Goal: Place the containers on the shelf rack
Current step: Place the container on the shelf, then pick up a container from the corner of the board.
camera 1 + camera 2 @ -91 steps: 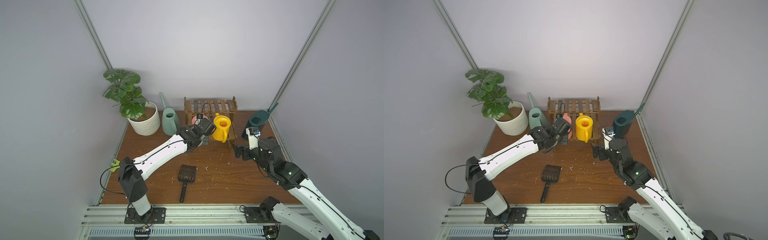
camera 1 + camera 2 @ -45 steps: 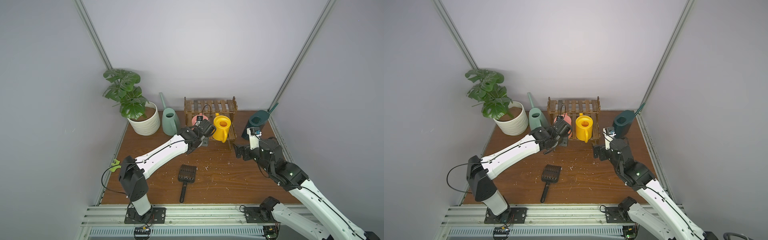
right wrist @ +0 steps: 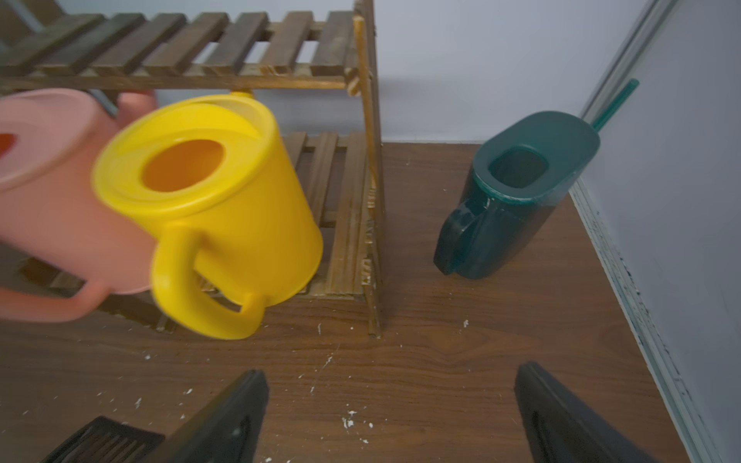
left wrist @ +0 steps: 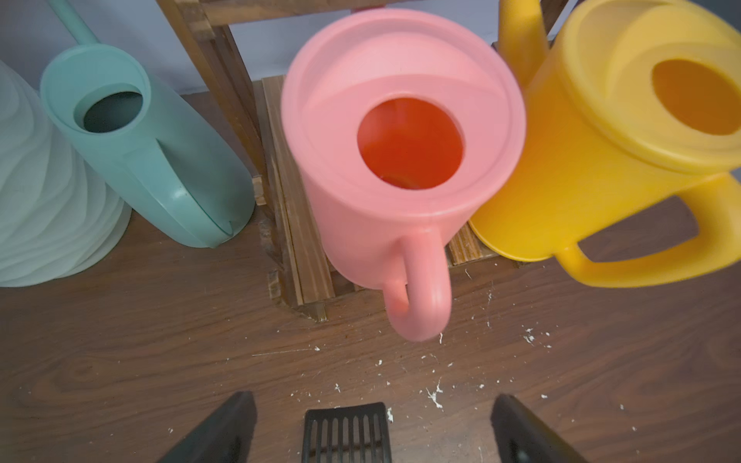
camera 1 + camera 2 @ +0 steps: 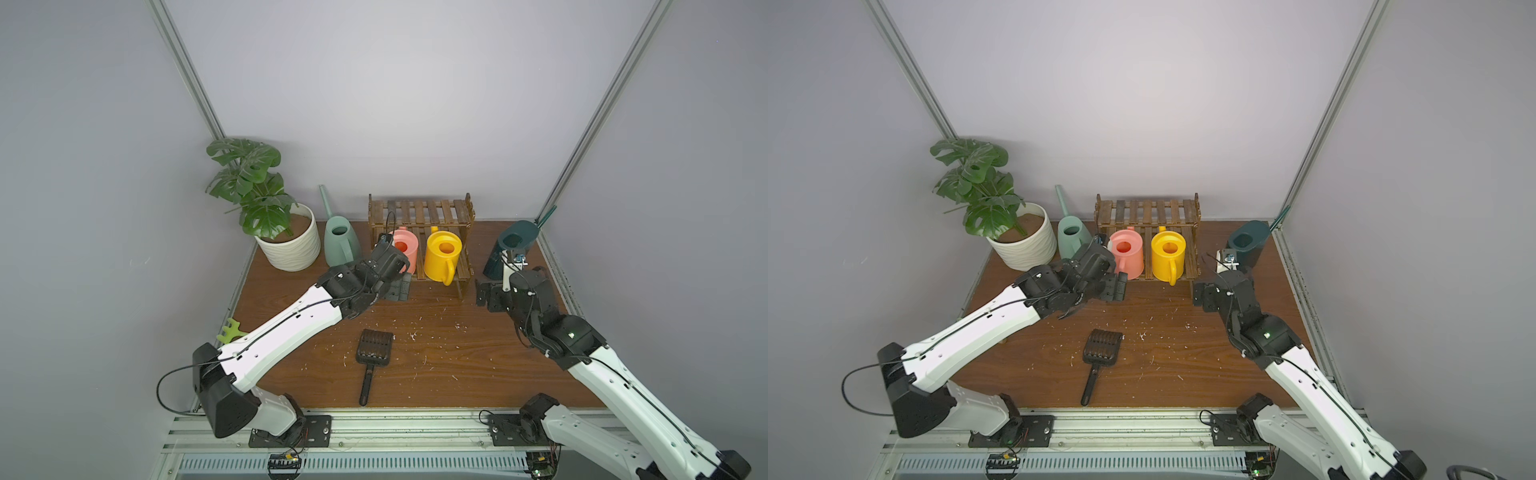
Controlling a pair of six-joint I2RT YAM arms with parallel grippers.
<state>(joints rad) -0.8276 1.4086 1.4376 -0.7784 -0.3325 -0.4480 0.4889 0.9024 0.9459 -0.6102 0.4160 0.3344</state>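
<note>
Stretched low, left arm faces pink can; left pincer, right pincer apart.

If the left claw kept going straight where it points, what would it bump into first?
Likely the handle of the pink watering can, standing on the rack straight ahead of the open left gripper; nothing lies between them, though depth is hard to judge.
</note>
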